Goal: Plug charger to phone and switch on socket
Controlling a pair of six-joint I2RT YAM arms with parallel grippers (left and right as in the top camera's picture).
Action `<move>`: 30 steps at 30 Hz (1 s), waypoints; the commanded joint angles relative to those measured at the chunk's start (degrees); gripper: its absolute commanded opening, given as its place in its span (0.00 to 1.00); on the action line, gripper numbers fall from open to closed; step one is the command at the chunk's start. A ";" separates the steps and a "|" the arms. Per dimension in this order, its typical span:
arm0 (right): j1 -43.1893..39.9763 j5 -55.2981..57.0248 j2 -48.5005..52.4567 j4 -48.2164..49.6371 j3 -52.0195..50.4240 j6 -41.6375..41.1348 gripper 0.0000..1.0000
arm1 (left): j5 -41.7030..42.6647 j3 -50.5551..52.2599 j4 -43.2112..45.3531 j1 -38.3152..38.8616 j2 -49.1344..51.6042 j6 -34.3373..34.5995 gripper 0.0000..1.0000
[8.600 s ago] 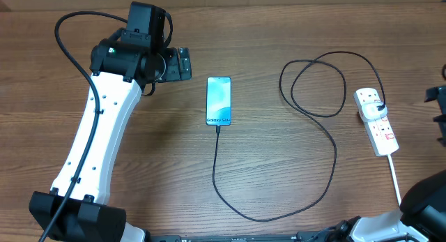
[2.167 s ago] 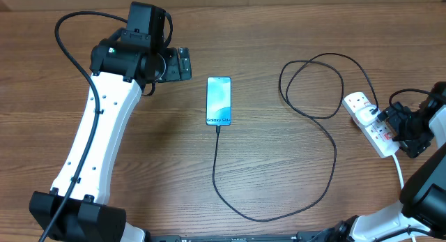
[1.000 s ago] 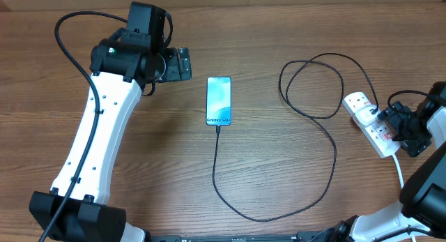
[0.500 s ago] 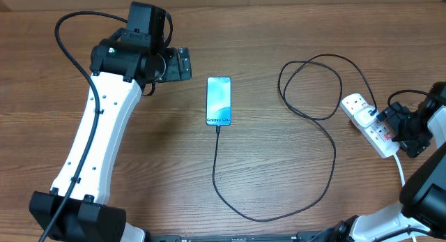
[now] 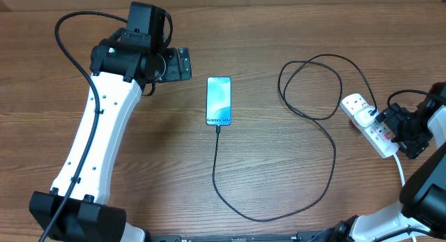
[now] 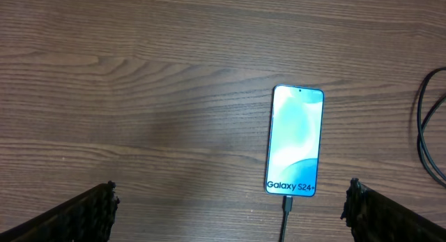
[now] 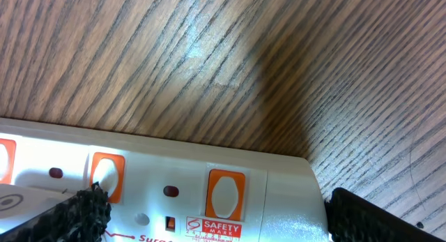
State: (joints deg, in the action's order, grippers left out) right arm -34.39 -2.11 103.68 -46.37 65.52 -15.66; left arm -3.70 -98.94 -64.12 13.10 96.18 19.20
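From my station I see the phone (image 5: 218,101) lying flat on the wooden table (image 5: 279,33), a little left of centre, with its light blue screen up and its dark lettering at the near end. The charger (image 5: 215,155) meets the phone's near short edge. In the left wrist view its connector sits right against that edge, below the lettering. From there the black cable runs toward me and sweeps right in a wide curve. It then climbs to a loose loop far right of the phone and ends at a white plug on the socket (image 5: 357,104). The socket lies at an angle near the right edge of the table, and its thick white cord (image 5: 402,176) trails off toward the near side. My left gripper (image 5: 182,63) hangs to the far left of the phone, well apart from it, with its fingers spread wide and nothing between them. My right gripper (image 5: 390,125) is at the socket, also with its fingers spread wide. In the right wrist view the white strip and its orange-red switches (image 7: 226,193) fill the space between the fingertips. One fingertip (image 7: 87,203) sits just beside a switch. I cannot tell whether it touches the switch, or which way the switches are set.
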 commanded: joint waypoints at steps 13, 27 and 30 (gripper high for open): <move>0.42 0.52 0.28 -0.28 2.75 -0.81 1.00 | -0.76 -0.20 0.02 0.00 0.46 0.55 1.00; 0.44 0.96 0.28 1.33 2.29 -2.19 1.00 | -0.74 -0.20 0.02 0.00 0.46 0.55 0.99; 0.48 0.94 0.33 1.51 1.95 -2.14 1.00 | -0.76 -0.20 0.02 0.00 0.46 0.55 1.00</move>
State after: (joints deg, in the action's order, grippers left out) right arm -34.41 -1.48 103.68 -45.43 66.32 -16.93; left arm -3.73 -98.94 -64.12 13.10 96.18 19.20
